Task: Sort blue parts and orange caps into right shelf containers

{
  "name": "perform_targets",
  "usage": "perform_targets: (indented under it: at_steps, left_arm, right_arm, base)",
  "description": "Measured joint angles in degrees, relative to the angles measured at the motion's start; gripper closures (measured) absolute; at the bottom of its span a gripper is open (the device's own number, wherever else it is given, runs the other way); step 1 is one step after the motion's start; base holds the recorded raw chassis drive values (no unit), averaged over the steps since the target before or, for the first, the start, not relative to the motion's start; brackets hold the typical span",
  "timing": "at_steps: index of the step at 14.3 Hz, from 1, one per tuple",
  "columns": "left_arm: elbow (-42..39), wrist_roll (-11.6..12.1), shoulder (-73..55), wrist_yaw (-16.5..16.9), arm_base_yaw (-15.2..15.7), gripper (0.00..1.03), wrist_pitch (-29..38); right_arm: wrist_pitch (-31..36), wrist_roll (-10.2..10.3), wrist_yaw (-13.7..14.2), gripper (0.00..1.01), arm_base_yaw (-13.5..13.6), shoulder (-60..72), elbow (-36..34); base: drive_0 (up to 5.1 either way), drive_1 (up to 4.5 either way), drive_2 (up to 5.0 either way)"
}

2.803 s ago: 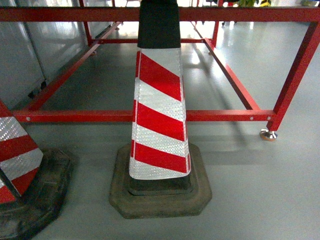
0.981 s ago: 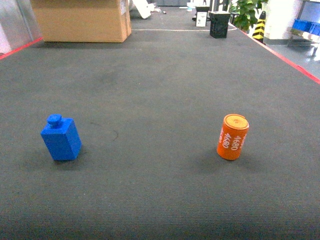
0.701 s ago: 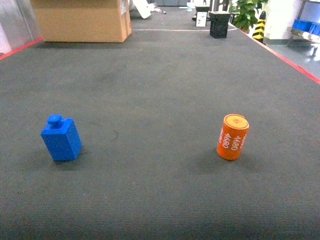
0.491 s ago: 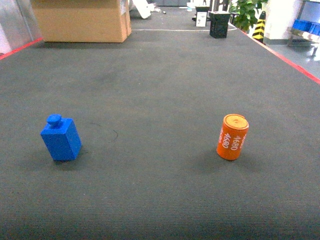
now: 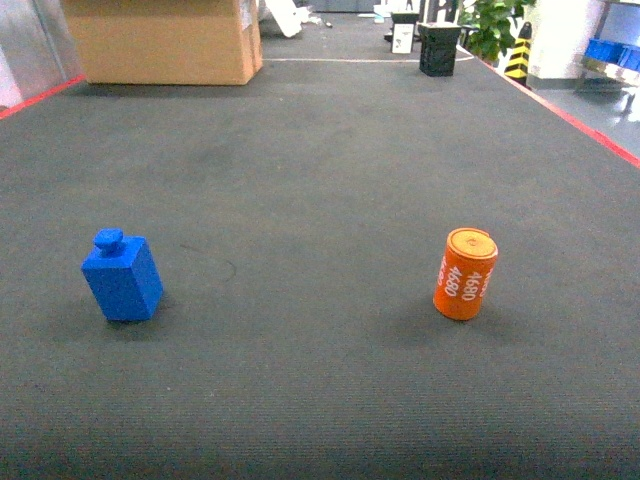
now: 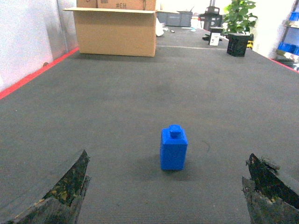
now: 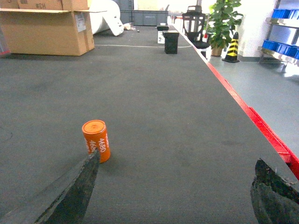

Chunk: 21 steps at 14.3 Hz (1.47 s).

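- Nothing on the mat has shifted over the last second: both pieces stand exactly where they stood, though a few seconds back the head camera faced a striped traffic cone and a red frame instead of this surface.
- Nearest the robot, the left gripper (image 6: 166, 186) hangs low over the dark ribbed mat (image 5: 320, 400), its worn black fingers (image 6: 60, 191) spread wide apart and holding nothing.
- Between those fingers and a little ahead stands the small bright blue blocky plastic part with a stud on top (image 6: 174, 148), upright and untouched.
- On the other side, the right gripper (image 7: 173, 191) is likewise low, level and wide apart, empty.
- Its target, the short round orange plastic cap with white printing (image 7: 96, 140), stands upright just beyond the left finger, well off the gripper's centre line.
- Risk: a straight advance would likely strike the cap with that finger and tip or roll it; the arm should shift leftward first.
- The blue part looks stable, but a hard close on its corners could twist it.
- Farther off sit a brown cardboard box (image 5: 160, 40) and a black crate (image 5: 438, 50).
- Beyond the mat's red edge, bright blue plastic bins on a shelf (image 7: 280, 46) are only partly visible.
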<state>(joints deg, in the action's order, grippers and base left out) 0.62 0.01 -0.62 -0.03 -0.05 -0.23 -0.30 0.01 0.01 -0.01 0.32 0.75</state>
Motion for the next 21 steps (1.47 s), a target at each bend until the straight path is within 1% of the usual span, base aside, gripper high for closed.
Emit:
perform_targets:
  at_steps: [21]
  left_arm:
    - [0.0, 0.0, 0.0, 0.0, 0.0, 0.05, 0.0]
  right_arm:
    - [0.0, 0.0, 0.0, 0.03, 0.0, 0.0, 0.0]
  base:
    - [0.0, 0.0, 0.0]
